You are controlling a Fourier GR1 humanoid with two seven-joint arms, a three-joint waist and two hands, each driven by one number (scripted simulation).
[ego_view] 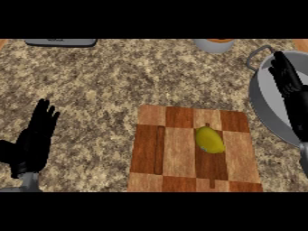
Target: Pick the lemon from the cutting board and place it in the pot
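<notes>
Head view gives me a speckled brown-and-cream stone counter (116, 81) with a checkered wooden cutting board (176, 158) at about six o'clock, its squares alternating pale and dark reddish wood. On the board, slightly right of its middle, I see the lemon (209, 139): a smooth, glossy yellow oval with a small nub at its upper end, lying free with nothing touching it. At three o'clock sits the pot (263, 97), round grey metal with a loop handle at its upper left rim. My right hand (296, 97) lies over the pot, fingers straight and spread, holding nothing. My left hand (33, 140) shows at eight o'clock, fingers up and open, also empty, well apart from the board.
</notes>
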